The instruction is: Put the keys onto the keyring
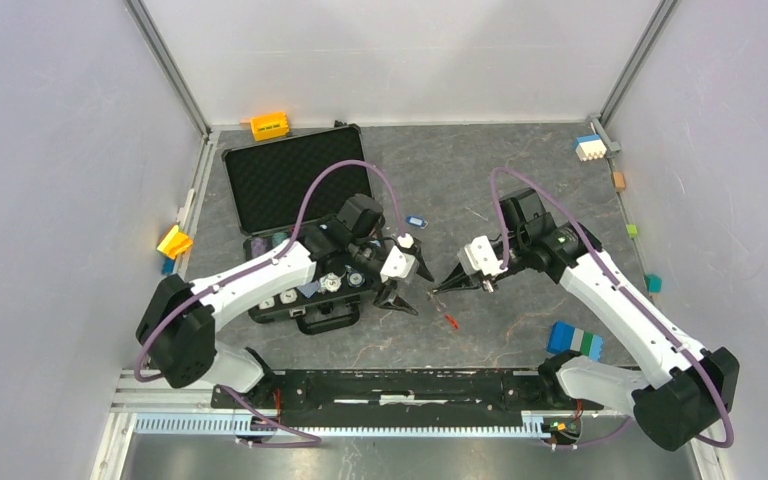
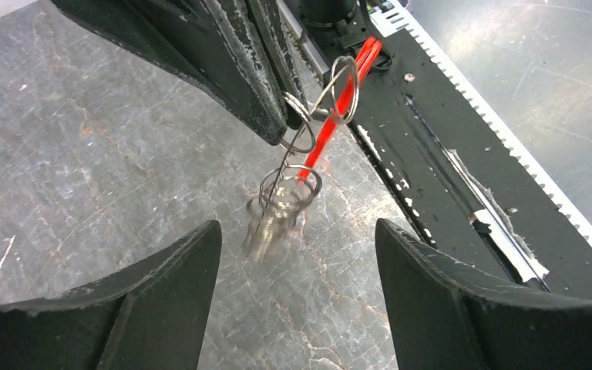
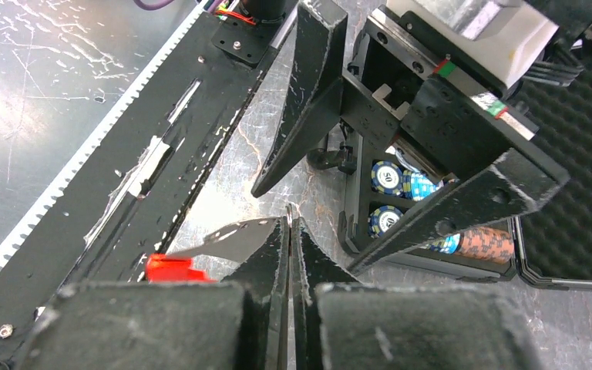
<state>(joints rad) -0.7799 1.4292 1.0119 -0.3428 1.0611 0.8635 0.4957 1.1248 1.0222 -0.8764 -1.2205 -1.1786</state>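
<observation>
The keyring [image 2: 285,196] is a string of silvery rings with a red strip [image 2: 338,108]. It hangs from my right gripper [image 1: 440,288], which is shut on its wire well above the table. In the right wrist view the right gripper [image 3: 289,223] is pressed shut, with a flat silvery piece [image 3: 231,239] and the red strip [image 3: 173,268] to its left. My left gripper [image 1: 413,290] is open and empty, and faces the right one closely. In its wrist view the left gripper [image 2: 298,231] has its jaws wide apart just below the rings. A blue-headed key [image 1: 416,220] lies on the table behind both grippers.
An open black case [image 1: 290,175] lies at the back left, its tray of poker chips [image 3: 389,176] under the left arm. A black rail [image 1: 400,385] runs along the near edge. Blue blocks [image 1: 573,340] sit at the right and an orange block [image 1: 270,125] by the back wall.
</observation>
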